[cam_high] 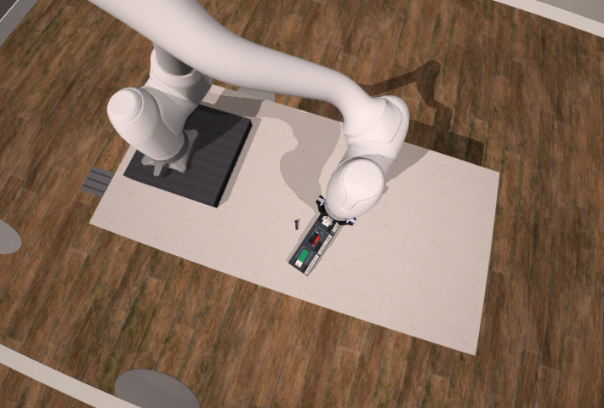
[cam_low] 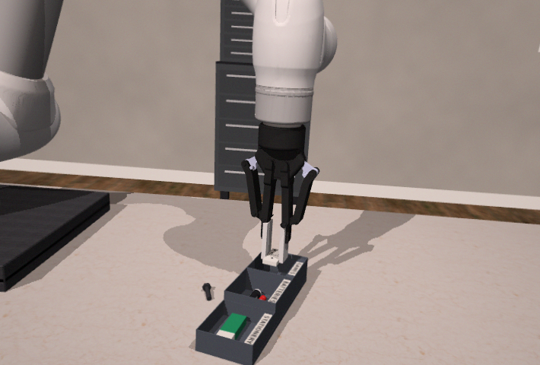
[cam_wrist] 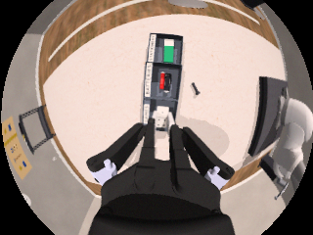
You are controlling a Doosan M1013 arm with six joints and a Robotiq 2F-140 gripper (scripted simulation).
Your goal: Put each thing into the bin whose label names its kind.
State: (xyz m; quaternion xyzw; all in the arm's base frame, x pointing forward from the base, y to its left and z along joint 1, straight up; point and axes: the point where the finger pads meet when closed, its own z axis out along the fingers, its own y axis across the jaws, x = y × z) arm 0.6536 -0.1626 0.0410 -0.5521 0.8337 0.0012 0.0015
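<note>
My gripper [cam_low: 274,237] [cam_wrist: 161,117] [cam_high: 328,217] is shut on a small white block-like part [cam_low: 271,259] [cam_wrist: 160,116] [cam_high: 326,221] and holds it flat, at the rim of the far bin [cam_low: 298,275], whose label I cannot read. The three dark grey bins stand in a joined row. The middle bin, labelled BATTERIES [cam_low: 279,290], holds a red and black battery [cam_low: 259,295] [cam_high: 314,237] [cam_wrist: 166,81]. The near bin, labelled STATIONERY [cam_low: 223,348], holds a green eraser [cam_low: 233,325] [cam_high: 304,255] [cam_wrist: 170,51]. A small black screw [cam_low: 207,290] [cam_high: 296,223] [cam_wrist: 195,88] lies on the table left of the bins.
The arm's black base plate [cam_low: 29,232] [cam_high: 206,158] sits at the table's back left. A dark drawer cabinet [cam_low: 233,107] stands behind the table. The table edge [cam_high: 283,293] runs near the bins' front end.
</note>
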